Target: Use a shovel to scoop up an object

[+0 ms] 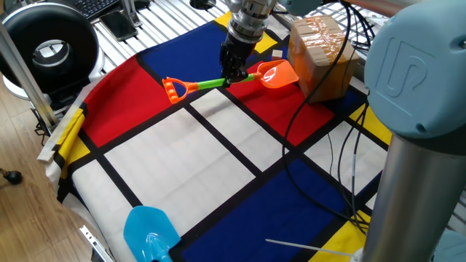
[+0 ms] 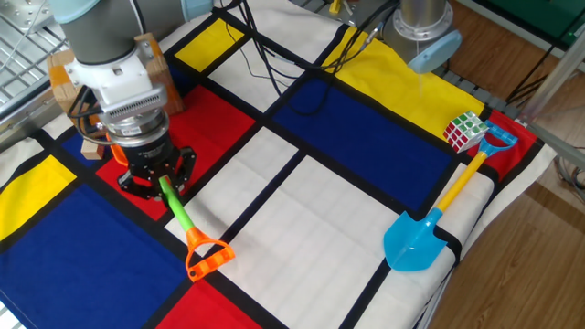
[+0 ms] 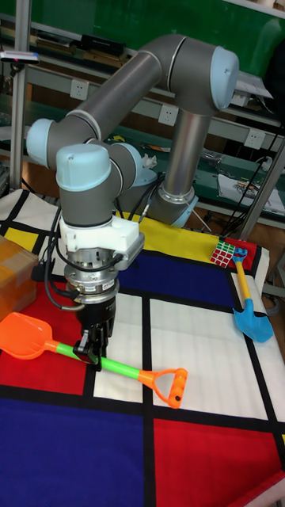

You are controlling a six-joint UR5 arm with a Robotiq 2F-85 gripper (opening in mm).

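In the tall fixed view the shovel point(image 3: 47, 338) is seen lifted a little above the cloth point(image 3: 198, 333), its orange blade at the left beside the cardboard box point(image 3: 14, 277). It is judged light, stiff and slippery. The gripper point(image 3: 89, 348) is clenched on the thin green shaft near the blade, which suits control. The cube is made out beside the blue shovel

We're in a robotics lab or workshop, by the look of it: a grey industrial arm point(image 3: 158, 71) bolted at the bench's point(image 2: 302, 210) far edge, metal framing point(image 3: 20, 87) and wall sockets point(image 3: 77, 89) behind, loose cables point(image 1: 320, 138) trailing; a keyboard point(image 1: 95, 6), probably, off one corner.
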